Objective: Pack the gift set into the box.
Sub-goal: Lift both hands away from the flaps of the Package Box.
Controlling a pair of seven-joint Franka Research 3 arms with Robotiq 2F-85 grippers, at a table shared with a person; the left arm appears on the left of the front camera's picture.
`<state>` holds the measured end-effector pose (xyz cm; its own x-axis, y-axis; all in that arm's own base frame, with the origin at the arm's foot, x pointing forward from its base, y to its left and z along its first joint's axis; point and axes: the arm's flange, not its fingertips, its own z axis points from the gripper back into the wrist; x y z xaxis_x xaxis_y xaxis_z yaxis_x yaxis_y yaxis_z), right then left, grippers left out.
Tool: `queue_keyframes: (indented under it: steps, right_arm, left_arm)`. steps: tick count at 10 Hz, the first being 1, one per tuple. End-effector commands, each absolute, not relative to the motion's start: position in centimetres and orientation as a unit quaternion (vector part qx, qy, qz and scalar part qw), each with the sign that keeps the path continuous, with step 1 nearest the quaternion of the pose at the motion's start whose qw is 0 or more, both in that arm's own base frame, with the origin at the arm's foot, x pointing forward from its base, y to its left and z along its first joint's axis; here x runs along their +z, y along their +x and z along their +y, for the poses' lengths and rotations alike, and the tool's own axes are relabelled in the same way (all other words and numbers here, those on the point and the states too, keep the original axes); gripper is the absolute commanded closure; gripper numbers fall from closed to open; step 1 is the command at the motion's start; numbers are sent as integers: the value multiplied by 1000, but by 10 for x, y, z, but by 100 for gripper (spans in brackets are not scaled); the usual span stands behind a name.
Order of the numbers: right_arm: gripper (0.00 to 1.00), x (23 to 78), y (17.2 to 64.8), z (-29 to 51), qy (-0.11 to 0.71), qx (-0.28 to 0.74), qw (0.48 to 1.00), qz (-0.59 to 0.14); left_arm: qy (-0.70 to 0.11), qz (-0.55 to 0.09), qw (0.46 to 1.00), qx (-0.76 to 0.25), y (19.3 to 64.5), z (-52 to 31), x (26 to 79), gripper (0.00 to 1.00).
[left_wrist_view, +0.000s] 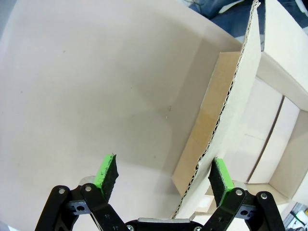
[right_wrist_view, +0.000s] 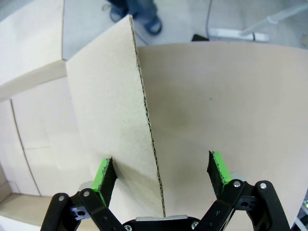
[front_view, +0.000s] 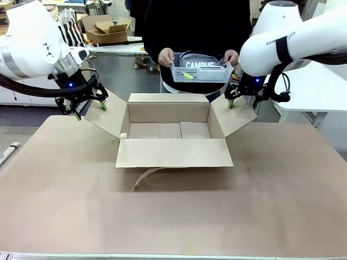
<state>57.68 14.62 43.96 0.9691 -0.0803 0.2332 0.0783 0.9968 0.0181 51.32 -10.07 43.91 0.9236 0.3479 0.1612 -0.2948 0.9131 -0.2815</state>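
Toward the far edge of the bench [front_view: 65,216], at its middle, sits the large shallow brown corrugated cardboard box [front_view: 169,130], all four flaps splayed, interior empty. Left end effector [front_view: 87,107] straddles the left side flap [front_view: 108,116], fingers wide, flap edge between the green pads without contact (wrist view). Right end effector [front_view: 242,99] likewise spread wide around the right side flap [front_view: 234,116]. Person's hands [front_view: 166,56] hold the gift set [front_view: 200,67], a dark bundle lettered "CAMPUS" in a light grey perforated piece, above and behind the box. Step judged: flaps kept apart for loading. Next move likely calls for lowering the set squarely between the walls.
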Motion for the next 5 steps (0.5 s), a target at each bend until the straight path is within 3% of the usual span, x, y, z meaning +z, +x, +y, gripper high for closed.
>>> queue_keyframes:
  steps: [1,5]
  right_arm:
    - [0,444,578,148,-9,-51,992,-119]
    - [0,444,578,148,-9,-51,992,-119]
  left_arm:
    - [-116,-110,972,173,512,-101,441,0]
    - [-116,-110,972,173,512,-101,441,0]
